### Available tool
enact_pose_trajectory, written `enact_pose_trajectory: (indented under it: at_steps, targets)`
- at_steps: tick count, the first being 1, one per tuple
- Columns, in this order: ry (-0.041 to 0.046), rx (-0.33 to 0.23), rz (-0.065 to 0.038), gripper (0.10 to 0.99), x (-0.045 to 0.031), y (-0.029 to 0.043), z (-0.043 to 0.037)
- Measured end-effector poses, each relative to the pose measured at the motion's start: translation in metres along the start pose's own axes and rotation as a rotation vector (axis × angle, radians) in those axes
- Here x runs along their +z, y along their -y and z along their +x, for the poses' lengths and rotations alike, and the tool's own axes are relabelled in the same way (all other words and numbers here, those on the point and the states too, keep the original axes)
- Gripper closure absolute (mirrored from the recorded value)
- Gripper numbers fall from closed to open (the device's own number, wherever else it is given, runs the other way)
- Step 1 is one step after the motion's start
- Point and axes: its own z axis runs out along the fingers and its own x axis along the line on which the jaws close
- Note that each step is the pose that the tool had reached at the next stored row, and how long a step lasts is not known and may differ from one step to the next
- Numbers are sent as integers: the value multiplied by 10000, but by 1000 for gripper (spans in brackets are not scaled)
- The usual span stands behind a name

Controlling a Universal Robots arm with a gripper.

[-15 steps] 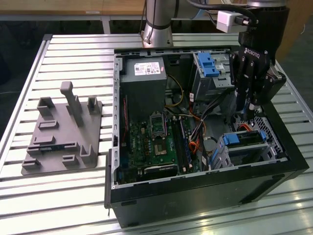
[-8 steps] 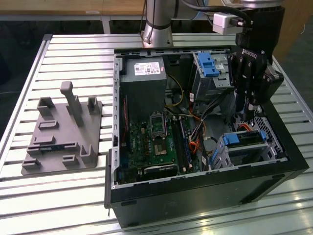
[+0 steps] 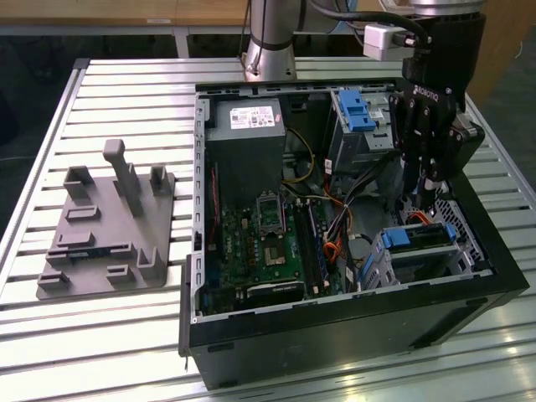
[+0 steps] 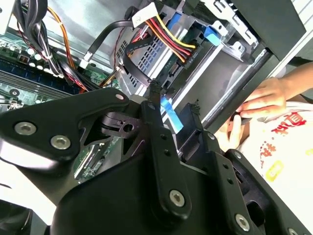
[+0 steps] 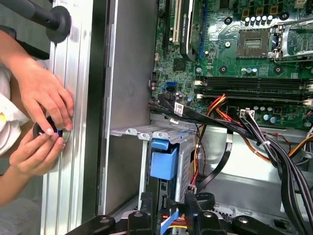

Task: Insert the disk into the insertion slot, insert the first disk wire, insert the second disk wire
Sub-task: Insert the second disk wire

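In the exterior view the disk [image 3: 419, 240], edged in bright blue, lies inside the insertion slot [image 3: 394, 266], a small silver cage in the near right corner of the open computer case. My gripper [image 3: 427, 201] hangs at a tilt just behind that cage. In the second wrist view my gripper [image 4: 175, 104] is part open, its fingers on either side of a blue tab. A red, yellow and black wire bundle [image 4: 168, 32] ends at the cage's end. The first wrist view shows the cage [image 5: 146, 132] and the blue frame piece [image 5: 164, 162] just past my gripper [image 5: 168, 201].
A person's hands [image 5: 41, 112] rest on the slatted table just outside the case wall, also seen in the second wrist view [image 4: 261, 98]. Inside the case are the motherboard [image 3: 260, 243], power supply [image 3: 247, 142], a larger bay with a blue latch [image 3: 356, 109] and loose cables [image 5: 274, 152]. A grey fixture [image 3: 109, 226] stands at the exterior view's left.
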Motion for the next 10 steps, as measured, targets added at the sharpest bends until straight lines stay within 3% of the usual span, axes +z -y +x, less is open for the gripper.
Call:
enact_pose_trajectory:
  at_steps: [4, 8, 10]
  targets:
    - [-23, 291, -121, 690, 1, 3, -10]
    - [-39, 304, -128, 690, 3, 5, -31]
    - [-96, 299, -132, 690, 10, 5, -40]
